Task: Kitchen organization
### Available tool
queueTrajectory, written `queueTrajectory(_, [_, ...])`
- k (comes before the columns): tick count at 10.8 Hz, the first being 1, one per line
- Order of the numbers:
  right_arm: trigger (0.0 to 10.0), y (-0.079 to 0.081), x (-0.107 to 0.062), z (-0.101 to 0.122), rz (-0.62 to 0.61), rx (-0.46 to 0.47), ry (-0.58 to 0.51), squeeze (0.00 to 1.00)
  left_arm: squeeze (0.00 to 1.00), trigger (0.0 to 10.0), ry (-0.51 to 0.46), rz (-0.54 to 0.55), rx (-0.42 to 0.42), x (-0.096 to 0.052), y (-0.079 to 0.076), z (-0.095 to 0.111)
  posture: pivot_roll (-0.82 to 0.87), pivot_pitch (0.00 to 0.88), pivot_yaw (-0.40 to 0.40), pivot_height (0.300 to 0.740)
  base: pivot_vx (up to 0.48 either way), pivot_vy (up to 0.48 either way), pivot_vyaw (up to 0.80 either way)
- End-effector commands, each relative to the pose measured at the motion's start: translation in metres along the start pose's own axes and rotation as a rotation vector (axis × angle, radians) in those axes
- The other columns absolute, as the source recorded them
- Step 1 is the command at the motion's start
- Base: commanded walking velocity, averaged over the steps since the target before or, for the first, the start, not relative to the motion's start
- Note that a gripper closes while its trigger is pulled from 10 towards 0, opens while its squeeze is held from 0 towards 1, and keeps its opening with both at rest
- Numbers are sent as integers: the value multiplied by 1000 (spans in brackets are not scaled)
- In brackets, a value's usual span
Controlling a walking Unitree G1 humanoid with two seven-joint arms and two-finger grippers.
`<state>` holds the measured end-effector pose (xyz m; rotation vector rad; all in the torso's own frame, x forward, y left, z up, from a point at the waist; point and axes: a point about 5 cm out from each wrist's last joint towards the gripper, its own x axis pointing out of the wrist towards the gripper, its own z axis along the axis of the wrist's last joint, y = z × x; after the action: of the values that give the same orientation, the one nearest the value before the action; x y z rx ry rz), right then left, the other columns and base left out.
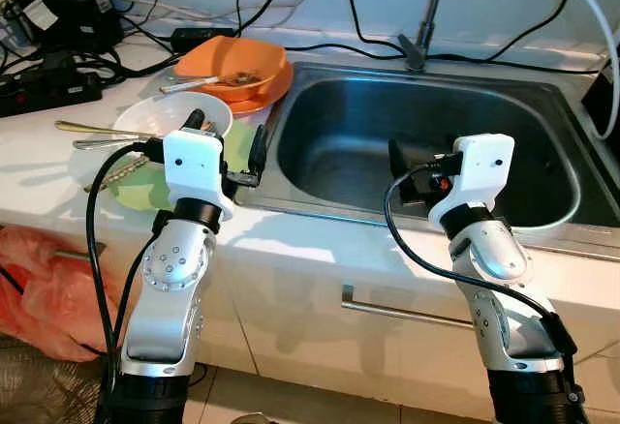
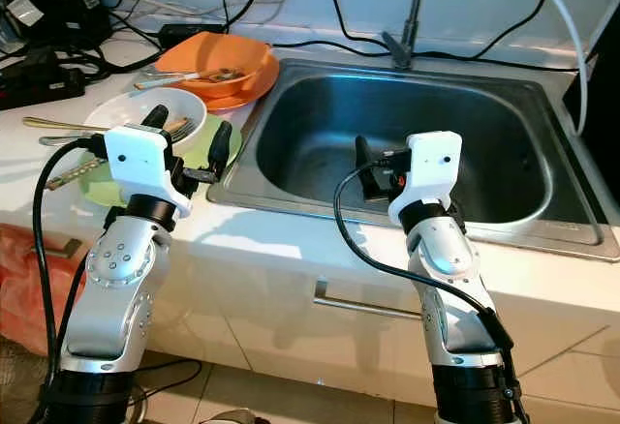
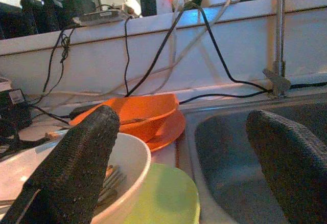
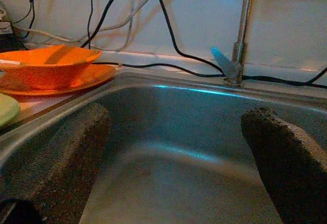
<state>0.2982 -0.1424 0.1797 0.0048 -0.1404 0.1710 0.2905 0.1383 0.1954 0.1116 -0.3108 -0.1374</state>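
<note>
Left gripper [image 1: 226, 140]: fingers spread, empty, above white bowl [image 1: 165, 114] on green plate [image 1: 145, 187], left of steel sink [image 1: 542, 114]. Right gripper [image 4: 176, 147]: spread, empty, over basin. Cutlery [image 1: 92, 129] lies crosswise, handles pointing left. Orange bowl [image 1: 254, 59] behind; white counter [image 1: 39, 153], cables.

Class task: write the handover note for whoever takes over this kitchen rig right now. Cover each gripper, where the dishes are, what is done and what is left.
Left gripper: open, empty, at the white bowl, which sits on a green plate.
Right gripper: open, empty, over the sink.
Orange bowl on an orange plate, with cutlery in it, on the counter left of the sink.
Done: no dish in the sink yet.
Left: all the dishes.
</note>
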Motion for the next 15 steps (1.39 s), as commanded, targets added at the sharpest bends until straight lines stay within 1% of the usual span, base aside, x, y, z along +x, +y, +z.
queueTrajectory(1, [10000, 0, -4, 1, -12, -11, 0, 0, 0, 10000, 9, -11, -2, 1, -2, 0, 104, 13, 25, 740, 0, -334, 0])
queueTrajectory(4, [10000, -1, -5, 0, -17, -19, 5, 0, 0, 10000, 14, -20, -5, 1, -5, -1, 104, 16, 24, 740, 0, -334, 0])
queueTrajectory(5, [10000, -1, -5, 0, -18, -17, 5, 0, 0, 10000, 14, -15, -4, 1, -4, -1, 106, 15, 22, 740, 0, 0, 0])
queueTrajectory(6, [10000, -1, -5, -1, -19, -15, 4, 0, 0, 10000, 24, 3, -24, 1, -3, -3, 108, 13, 21, 740, 0, 0, 0])
queueTrajectory(8, [10000, -1, -5, -1, -16, -10, 4, 0, 0, 10000, 50, -4, -40, 1, -8, -7, 109, 9, 20, 740, 0, 0, 0])
queueTrajectory(10, [10000, 0, -4, -1, -17, -14, 3, 0, 0, 10000, 50, -3, -38, 2, -7, -8, 109, 4, 22, 740, -317, 0, 0])
queueTrajectory(11, [10000, 0, -4, -1, -17, -15, 2, 0, 0, 10000, 48, -5, -36, 2, -7, -8, 108, 4, 20, 740, 0, 0, 0])
queueTrajectory(12, [10000, -1, -5, -1, -17, -17, 1, 0, 0, 10000, 57, 5, -26, 3, -5, -9, 108, 4, 20, 740, 0, 0, 0])
queueTrajectory(15, [10000, 0, -5, -1, -18, -23, 1, 0, 0, 10000, 63, 33, -53, 3, 1, -9, 108, 10, 19, 740, 0, 0, 0])
